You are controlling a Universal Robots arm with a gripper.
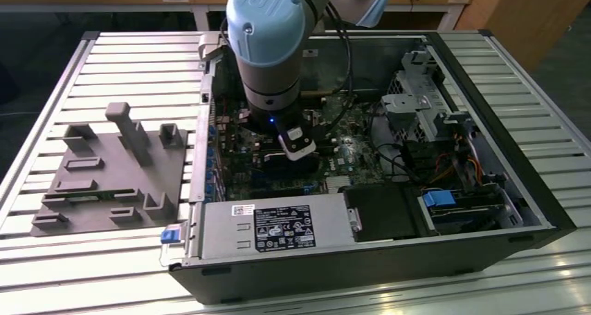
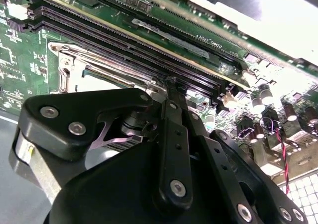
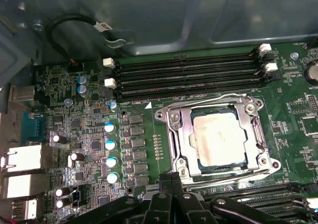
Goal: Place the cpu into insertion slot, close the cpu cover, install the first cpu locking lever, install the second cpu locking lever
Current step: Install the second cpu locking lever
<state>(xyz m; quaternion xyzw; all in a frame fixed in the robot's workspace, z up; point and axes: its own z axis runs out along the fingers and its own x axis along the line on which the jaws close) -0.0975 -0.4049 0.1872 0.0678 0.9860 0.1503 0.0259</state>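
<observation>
While pincer fingers meet, gripping nothing | cpu seated under cpu cover | socket front edge hidden.

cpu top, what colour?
Dull silvery-tan metal, seen through the silver cpu cover; the cpu shows best in the first wrist view.

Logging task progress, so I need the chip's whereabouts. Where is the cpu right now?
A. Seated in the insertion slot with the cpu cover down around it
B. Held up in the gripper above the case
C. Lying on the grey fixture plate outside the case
A: in the first wrist view the cpu lies flat in the insertion slot, with the cpu cover framing it.
</observation>
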